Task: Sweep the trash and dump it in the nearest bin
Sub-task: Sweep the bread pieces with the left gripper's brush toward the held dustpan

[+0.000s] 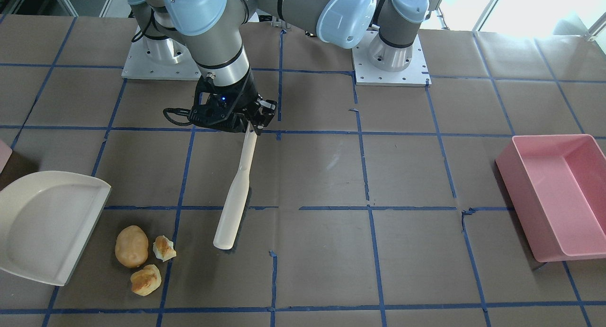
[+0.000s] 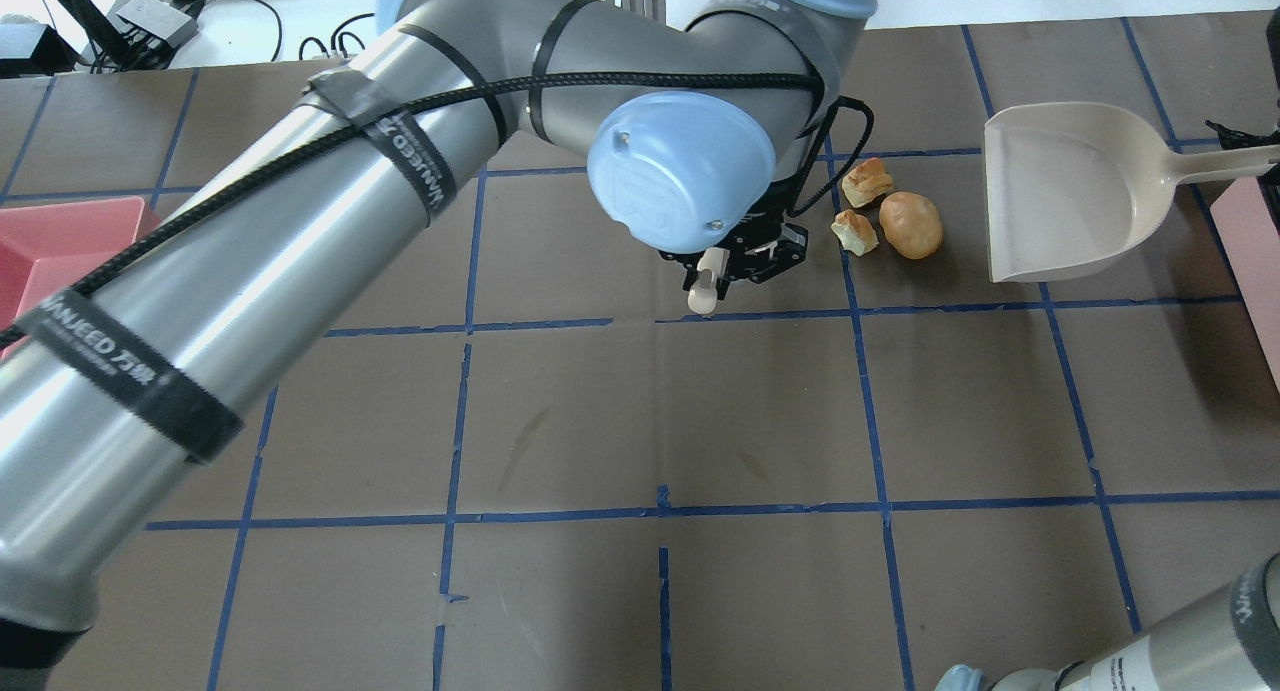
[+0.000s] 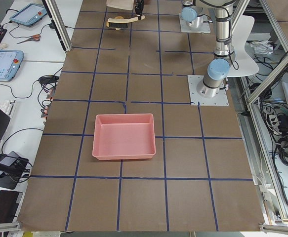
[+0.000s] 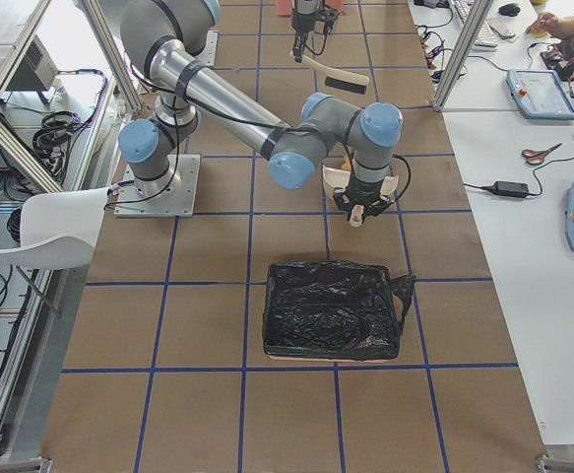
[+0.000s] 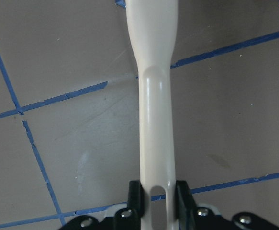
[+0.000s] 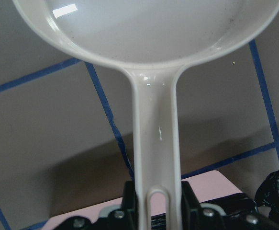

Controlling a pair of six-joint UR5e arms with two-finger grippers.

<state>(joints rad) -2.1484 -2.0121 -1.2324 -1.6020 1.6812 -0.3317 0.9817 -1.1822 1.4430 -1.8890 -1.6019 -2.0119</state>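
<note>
Three pieces of trash (image 1: 146,279) lie on the brown bench (image 1: 407,175) at the lower left of the front-facing view: a tan potato-shaped lump (image 1: 131,246) and two torn bread-like chunks (image 1: 164,248). None of it is in the dustpan (image 1: 42,223), whose pan shows bare in that view and in the right wrist view. Its flat open lip faces the pieces, with the lump just beside the lip and apparently not touching it.

Both implements are in hand. The left tool (image 5: 157,197) is pressed onto the thin end of the brush (image 1: 234,208) handle, pinching it from both sides. The brush slants down toward the bench, its head near the trash on the side away from the dustpan. Whether the bristles touch the bench I cannot tell. The right tool (image 6: 157,203) pinches the dustpan handle in the same way.

Only a rounded pink corner of the bin (image 1: 4,154) shows, at the left edge of the front-facing view just above the dustpan. The large pink tub (image 1: 558,194) sits well apart at the right edge.

By my reading the task is barely begun. Grasping is done. Sweeping the pieces over the lip, lifting the dustpan and tipping it into the bin all remain.
</note>
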